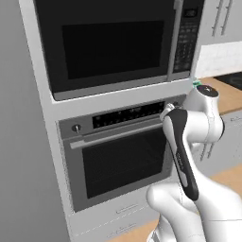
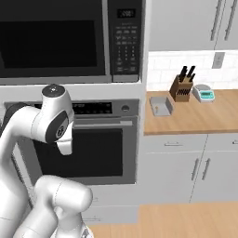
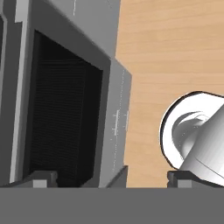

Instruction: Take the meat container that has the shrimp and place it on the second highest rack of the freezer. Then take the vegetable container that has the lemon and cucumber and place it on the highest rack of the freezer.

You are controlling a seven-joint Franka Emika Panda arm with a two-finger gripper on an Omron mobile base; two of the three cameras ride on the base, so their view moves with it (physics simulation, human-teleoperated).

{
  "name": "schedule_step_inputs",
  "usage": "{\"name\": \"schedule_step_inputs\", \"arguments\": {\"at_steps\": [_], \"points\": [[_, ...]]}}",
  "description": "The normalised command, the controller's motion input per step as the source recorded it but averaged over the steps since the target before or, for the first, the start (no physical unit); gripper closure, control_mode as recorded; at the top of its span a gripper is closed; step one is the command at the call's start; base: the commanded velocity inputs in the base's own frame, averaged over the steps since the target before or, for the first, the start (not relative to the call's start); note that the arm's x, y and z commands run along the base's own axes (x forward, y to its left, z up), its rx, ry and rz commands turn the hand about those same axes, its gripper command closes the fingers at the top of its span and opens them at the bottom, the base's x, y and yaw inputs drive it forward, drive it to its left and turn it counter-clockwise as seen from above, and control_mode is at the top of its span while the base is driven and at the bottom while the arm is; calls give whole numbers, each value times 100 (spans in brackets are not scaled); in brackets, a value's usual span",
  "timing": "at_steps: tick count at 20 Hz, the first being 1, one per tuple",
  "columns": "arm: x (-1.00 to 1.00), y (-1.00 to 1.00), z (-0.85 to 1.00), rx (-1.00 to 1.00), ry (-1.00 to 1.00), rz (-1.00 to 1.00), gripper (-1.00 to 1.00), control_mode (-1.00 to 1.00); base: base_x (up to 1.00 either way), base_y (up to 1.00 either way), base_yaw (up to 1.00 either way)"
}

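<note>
In the left base view the arm (image 1: pixel 189 156) rises from the lower right in front of a tall grey cabinet column, with a black microwave (image 1: pixel 113 42) set above a black wall oven (image 1: pixel 123 158) whose long grey bar handle (image 1: pixel 118 134) runs across the door; a strip of wooden counter (image 1: pixel 227 94) shows at the far right edge. The right base view takes in the same microwave and oven from the other side and adds the run of counter to their right: on the wood there sits the meat container (image 2: pixel 161 106), a small light-grey open tray close to the oven column, with a tiny dot inside that is too small to make out as the shrimp. Just to its right stands a knife block (image 2: pixel 181 88), and beyond that a small kitchen scale (image 2: pixel 203 93); white base cabinets (image 2: pixel 186 167) with bar handles sit below. The hand view looks down the oven's dark glass door and the grey cabinet panel under it onto the wooden floor (image 3: pixel 175 65). There the gripper (image 3: pixel 111 177) shows its two dark finger tips (image 3: pixel 41 178) far apart at the bottom edge, spread wide with nothing between them and touching nothing.
</note>
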Motion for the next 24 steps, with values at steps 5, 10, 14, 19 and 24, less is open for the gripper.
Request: {"name": "schedule_step_inputs", "arguments": {"at_steps": [5, 10, 14, 19, 24], "points": [[0, 0, 0, 0, 0, 0, -100, 100, 38, -100, -1], [0, 0, 0, 0, 0, 0, -100, 100, 36, -100, 8], [0, 0, 0, 0, 0, 0, -100, 100, 35, -100, 20], [0, 0, 0, 0, 0, 0, -100, 100, 55, -64, 33], [0, 0, 0, 0, 0, 0, -100, 100, 74, -18, 36]]}}
